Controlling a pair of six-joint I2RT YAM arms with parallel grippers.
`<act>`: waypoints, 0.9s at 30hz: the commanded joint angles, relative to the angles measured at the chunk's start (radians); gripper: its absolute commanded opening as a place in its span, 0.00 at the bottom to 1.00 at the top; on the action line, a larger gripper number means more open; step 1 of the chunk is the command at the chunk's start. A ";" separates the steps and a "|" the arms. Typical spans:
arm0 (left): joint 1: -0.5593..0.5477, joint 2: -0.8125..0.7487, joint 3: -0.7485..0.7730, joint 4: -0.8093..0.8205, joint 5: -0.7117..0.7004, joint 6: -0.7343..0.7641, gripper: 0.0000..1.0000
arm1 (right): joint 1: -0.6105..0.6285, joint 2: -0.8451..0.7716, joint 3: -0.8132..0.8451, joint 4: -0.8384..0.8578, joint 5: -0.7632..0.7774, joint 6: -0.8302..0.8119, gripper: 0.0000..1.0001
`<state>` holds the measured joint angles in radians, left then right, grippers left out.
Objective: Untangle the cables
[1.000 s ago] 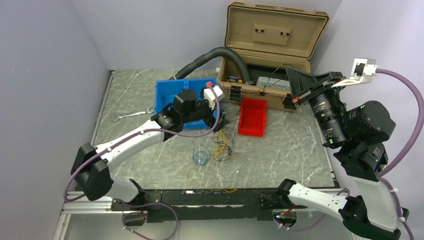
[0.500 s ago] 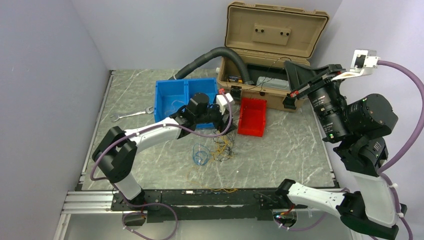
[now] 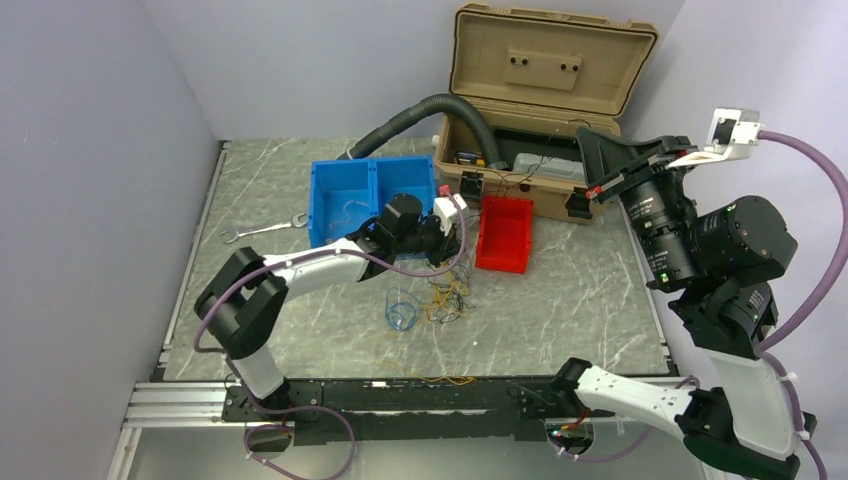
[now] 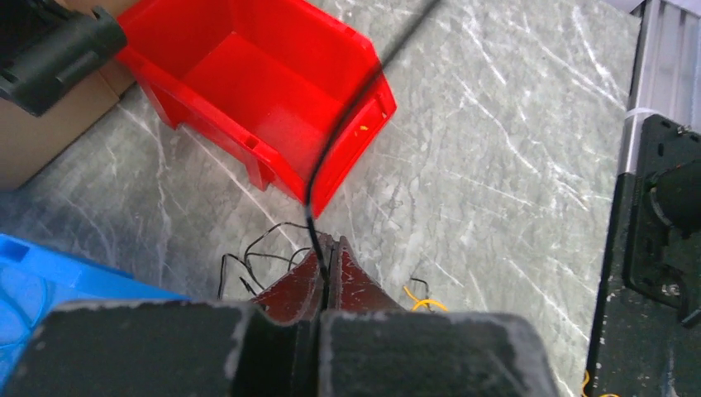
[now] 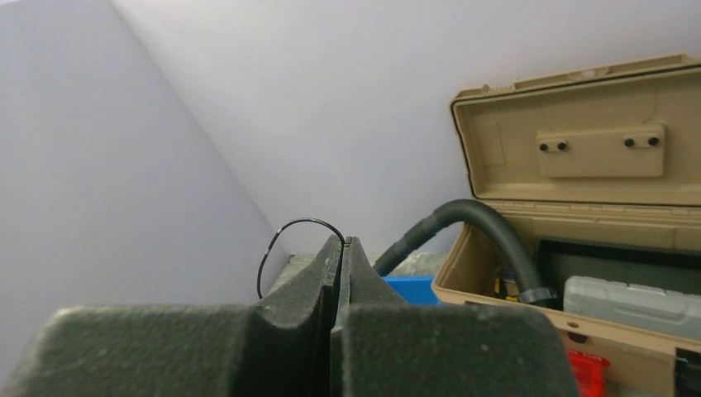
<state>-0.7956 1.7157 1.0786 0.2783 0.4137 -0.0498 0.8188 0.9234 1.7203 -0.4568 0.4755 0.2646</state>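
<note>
Now the left gripper [image 4: 328, 252] pinches a black cable [image 4: 309, 203] crossing the red bin [image 4: 207, 124] at upper left, while the right gripper [image 5: 342, 244] clamps a black cable loop [image 5: 306, 220].

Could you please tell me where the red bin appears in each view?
Top external: the red bin sits centrally, in front of the tan toolbox.
Left wrist: the bin fills the upper left, a black cable crossing its rim.
Right wrist: the bin is a sliver at the bottom edge, right side.
Shared landmark: the tan toolbox, next to it in all three.

Left claw [image 4: 328, 258] low, pinched closed, right claw [image 5: 341, 246] raised, closed
</note>
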 commanded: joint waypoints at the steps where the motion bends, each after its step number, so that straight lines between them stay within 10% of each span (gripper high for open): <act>1: -0.012 -0.167 0.059 -0.091 -0.046 0.031 0.00 | 0.000 -0.046 -0.083 0.022 0.078 -0.019 0.00; 16: -0.057 -0.317 0.843 -1.041 -0.169 0.057 0.00 | 0.001 -0.177 -0.415 -0.063 0.170 0.048 0.00; 23: -0.046 -0.474 0.275 -0.739 -0.255 -0.099 0.00 | 0.002 -0.211 -0.543 -0.040 0.092 0.093 0.00; 27: -0.033 -0.403 0.470 -0.930 -0.265 -0.085 0.00 | -0.001 -0.181 -0.566 -0.052 0.024 0.097 0.00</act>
<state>-0.8421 1.2121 1.4155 -0.5423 0.2028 -0.1024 0.8188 0.7155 1.1690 -0.5228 0.5812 0.3405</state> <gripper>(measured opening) 0.009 0.007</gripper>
